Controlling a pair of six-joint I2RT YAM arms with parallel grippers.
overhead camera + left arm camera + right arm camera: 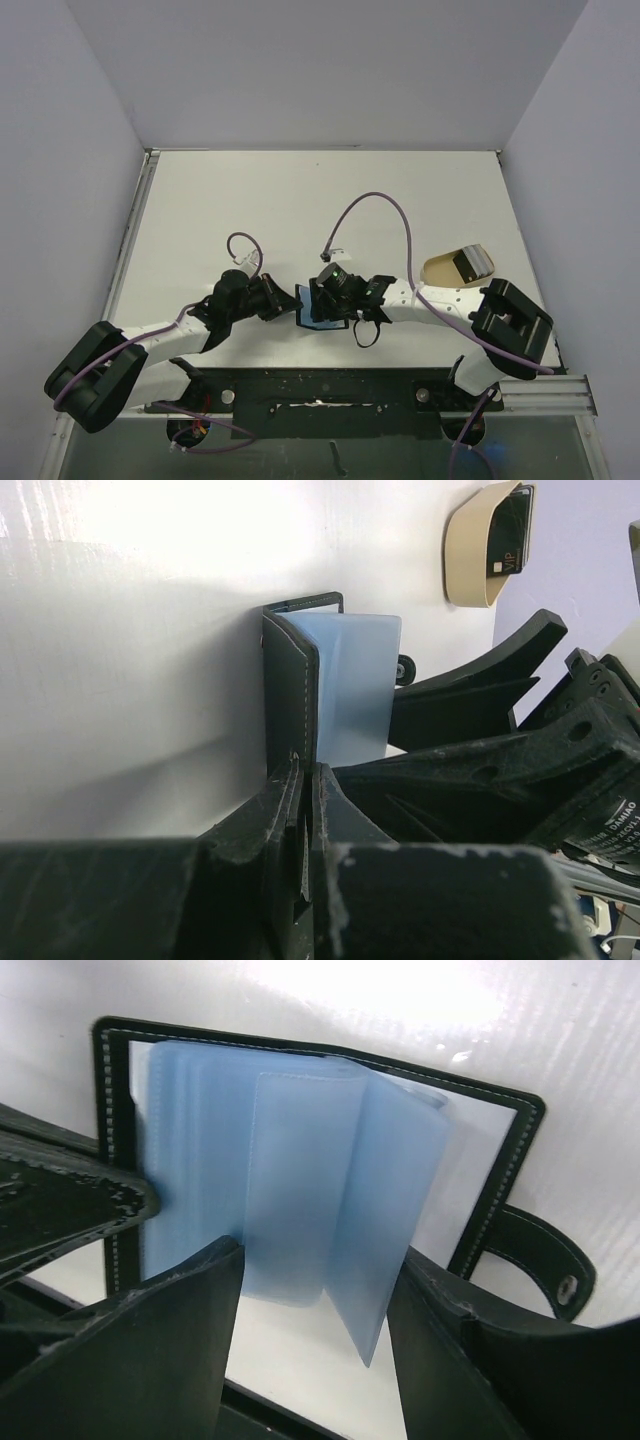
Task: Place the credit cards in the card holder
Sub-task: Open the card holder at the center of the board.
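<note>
White links point(165, 340), black joints point(95, 375), looping purple cables point(385, 200), matte black fingers point(130, 1360), seemingly scuffed.

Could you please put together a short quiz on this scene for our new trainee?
1. What is the left pincer shut on? A) a tan tray B) the black cover of the card holder C) a purple cable
2. True or false: the card holder lies folded shut with its snap tab fastened.
3. Where are the credit cards right now?
Key: 1 B. 2 False: it lies open, and its pale blue sleeves stand up between the open fingers of the right pincer. 3 In the tan tray on the table's right side, not yet in the holder.
</note>
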